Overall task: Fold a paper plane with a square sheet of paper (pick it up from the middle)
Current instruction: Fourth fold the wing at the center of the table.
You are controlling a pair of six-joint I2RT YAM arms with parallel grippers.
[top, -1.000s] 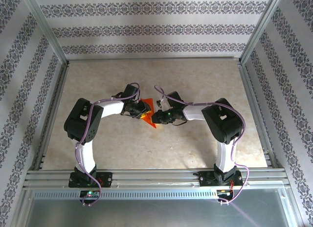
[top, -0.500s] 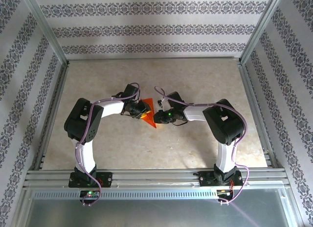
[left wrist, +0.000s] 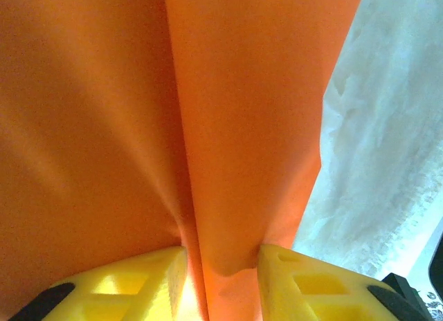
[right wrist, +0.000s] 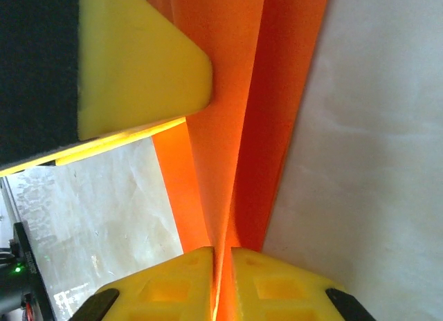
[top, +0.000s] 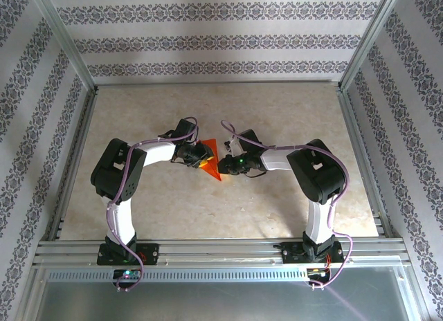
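You hold the thin orange-red paper sheet at mid beige table: left pincer stands part open astride its central ridge, right pincer nips narrow on a folded edge. Centre crease looks made; nose and wings likely remain

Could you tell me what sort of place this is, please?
Probably a staged robot test cell rather than a real room: a silver aluminium frame encloses a beige marbled tabletop, grey floral-striped wallpaper panels serve as walls, and white-and-black robot arms are bolted to its near edge.
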